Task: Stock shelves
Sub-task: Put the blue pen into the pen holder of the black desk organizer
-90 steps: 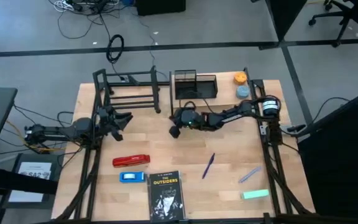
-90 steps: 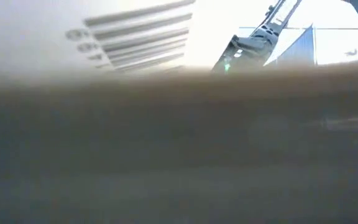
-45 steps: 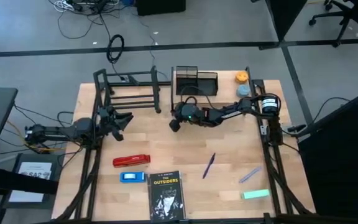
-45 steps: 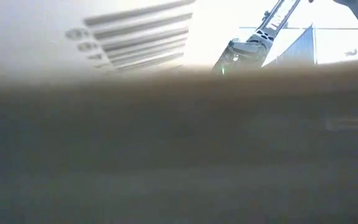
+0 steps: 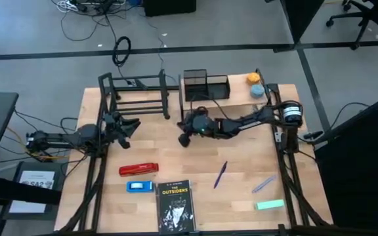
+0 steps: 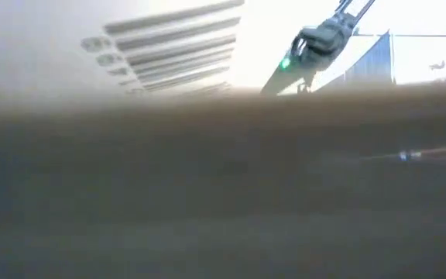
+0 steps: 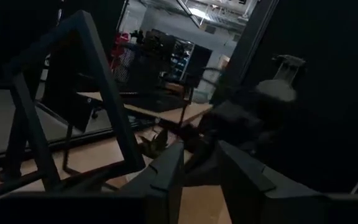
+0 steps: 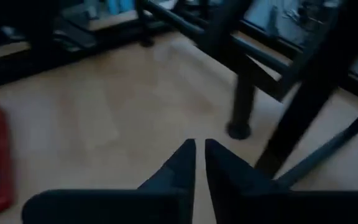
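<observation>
The black tube-frame rack stands on its legs at the table's far left; one of its legs shows in the right wrist view. My right gripper is shut and holds nothing. It hovers over bare wood just right of the rack's near right corner, pointing toward the table's left. My left gripper waits open and empty at the table's left edge, near the rack's frame. A wood-topped shelf shows at the far middle-right.
A black mesh organizer stands at the far middle, with an orange and a blue round thing to its right. Nearer lie a red stapler, a small blue item, a book, a pen and a green piece.
My right gripper has stayed shut beside the rack, edging a little toward the far edge and then back toward the near edge. In the low view its arm has risen somewhat.
</observation>
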`<action>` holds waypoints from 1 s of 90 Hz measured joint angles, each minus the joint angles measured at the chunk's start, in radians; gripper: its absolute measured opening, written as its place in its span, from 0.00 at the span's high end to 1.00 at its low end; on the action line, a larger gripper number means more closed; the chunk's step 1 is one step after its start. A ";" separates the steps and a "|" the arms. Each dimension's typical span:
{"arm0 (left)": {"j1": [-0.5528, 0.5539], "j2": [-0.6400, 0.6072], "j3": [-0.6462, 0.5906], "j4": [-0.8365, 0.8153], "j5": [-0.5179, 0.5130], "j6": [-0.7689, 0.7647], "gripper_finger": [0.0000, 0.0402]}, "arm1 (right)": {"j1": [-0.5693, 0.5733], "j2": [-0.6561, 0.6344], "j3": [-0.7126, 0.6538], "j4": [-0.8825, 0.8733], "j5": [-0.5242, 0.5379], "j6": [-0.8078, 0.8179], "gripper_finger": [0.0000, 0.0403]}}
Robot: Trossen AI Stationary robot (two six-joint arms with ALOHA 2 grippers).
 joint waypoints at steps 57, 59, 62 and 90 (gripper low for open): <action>0.000 0.000 0.000 0.001 0.000 0.002 0.81 | 0.137 -0.227 0.002 -0.151 0.014 -0.154 0.80; 0.000 0.000 0.000 0.001 0.000 0.002 0.81 | 0.142 -0.236 0.002 -0.155 0.014 -0.156 0.80; 0.000 0.000 0.000 0.000 0.000 0.002 0.81 | 0.149 -0.252 0.002 -0.172 0.018 -0.161 0.81; 0.000 0.000 0.000 0.001 0.000 0.003 0.81 | 0.203 -0.418 0.002 -0.374 0.123 -0.168 0.80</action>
